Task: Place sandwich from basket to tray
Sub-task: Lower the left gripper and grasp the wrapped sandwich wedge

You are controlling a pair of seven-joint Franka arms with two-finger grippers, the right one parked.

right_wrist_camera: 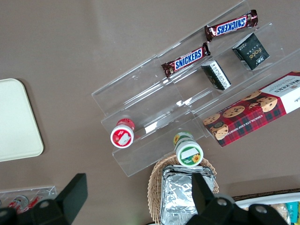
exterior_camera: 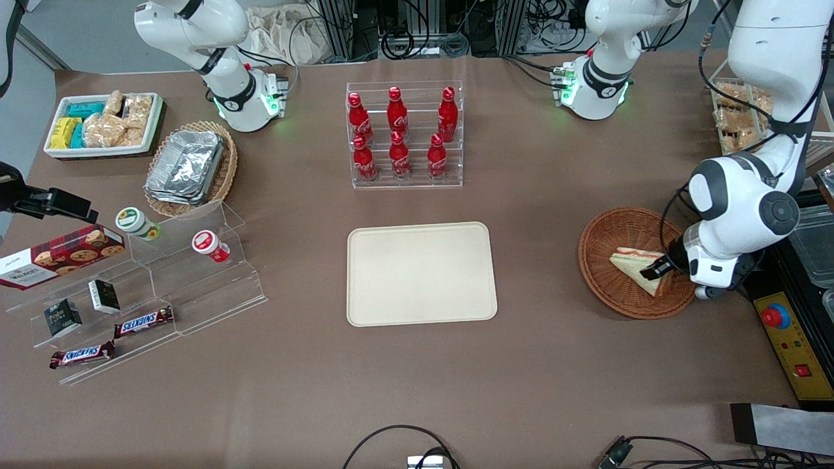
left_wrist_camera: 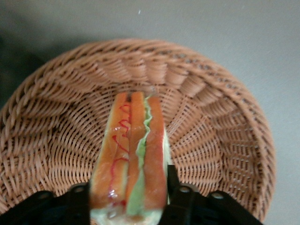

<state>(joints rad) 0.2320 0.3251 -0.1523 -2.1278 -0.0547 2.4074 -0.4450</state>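
- The tray lies bare on the brown table, well apart from the pincer toward the parked arm's end; it is the place where the load should end up, and nothing rests on it yet.
- The basket sits directly under the pincer, its woven wall rising around the work spot; in the wrist view the basket fills nearly everything below the fingers.
- The rack of red bottles stands farther from the front camera than the tray, off the straight line from pincer to tray, so I judge it no real hindrance.
- The sandwich is still in the basket, lying on the weave; in the wrist view the sandwich stands on edge with its filling layers facing the camera.
- The pincer is down inside the basket, one black finger on each bread face of the sandwich, so it looks narrowed onto the wedge and gripping it.
- Step in hand, as I judge it: the grasp is made and the lift is not yet done.
- Next move calls for a straight rise clear of the basket rim, then a level carry sideways to the tray.
- The risk is soft bread squashing or slipping out.
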